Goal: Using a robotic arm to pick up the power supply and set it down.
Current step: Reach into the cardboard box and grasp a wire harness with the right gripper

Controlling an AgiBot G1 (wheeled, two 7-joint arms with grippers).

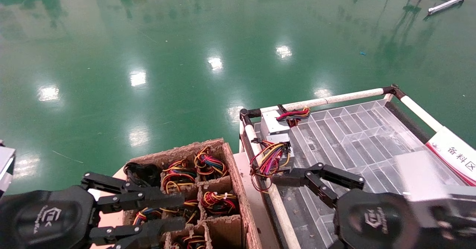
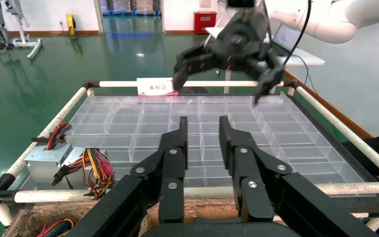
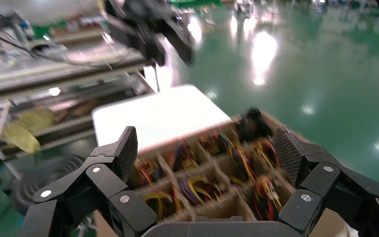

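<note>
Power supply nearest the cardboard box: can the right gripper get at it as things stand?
Probably yes. The right gripper is open but still high above the tray, well away from the power supply, which has only its wire bundle nearby.

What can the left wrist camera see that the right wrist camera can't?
Only the left wrist view shows the clear tray with two power supplies in one corner. Only the right wrist view shows the white tabletop and looks down into the cardboard box full of coloured wires. Both show a bit of that box. Each also shows its own gripper up close, the left gripper or the right gripper, with the other one farther off.
</note>
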